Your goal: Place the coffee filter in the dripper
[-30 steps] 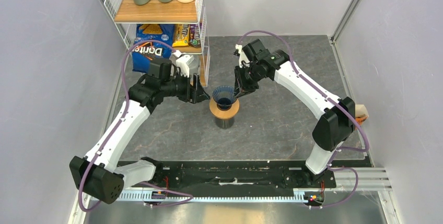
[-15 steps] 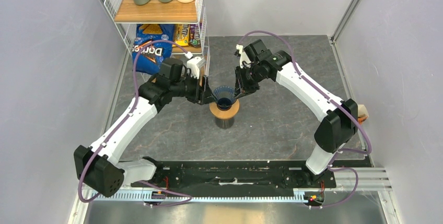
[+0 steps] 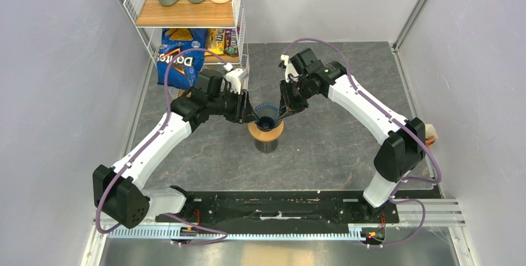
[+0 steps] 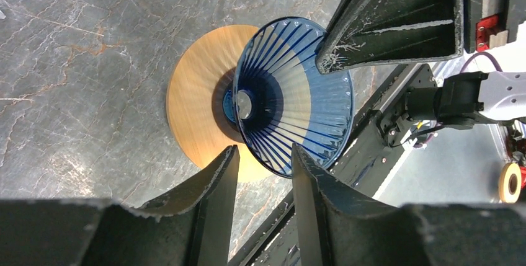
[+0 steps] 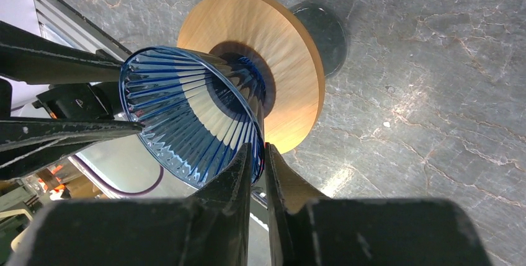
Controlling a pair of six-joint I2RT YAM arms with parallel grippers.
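Note:
The dripper (image 3: 267, 113), a see-through dark blue ribbed cone, sits in a tan wooden ring (image 3: 267, 131) on top of a dark cup (image 3: 268, 146). My right gripper (image 3: 283, 110) is at its right rim. In the right wrist view the right gripper (image 5: 257, 149) is shut on the thin rim of the dripper (image 5: 186, 111). My left gripper (image 3: 249, 112) is at the left rim. In the left wrist view the left gripper (image 4: 263, 152) is open, its fingers (image 4: 217, 179) on either side of the dripper's (image 4: 291, 92) edge without touching it. The coffee filter is out of view.
A wire shelf (image 3: 192, 15) stands at the back left with a Doritos bag (image 3: 180, 61), candy packs and canisters. An orange-and-white object (image 3: 429, 133) lies at the table's right edge behind the right arm. The walls close in on both sides.
My left arm has moved right up to the dripper's rim and its jaws have narrowed. The right gripper stayed at the right rim and closed a little more.

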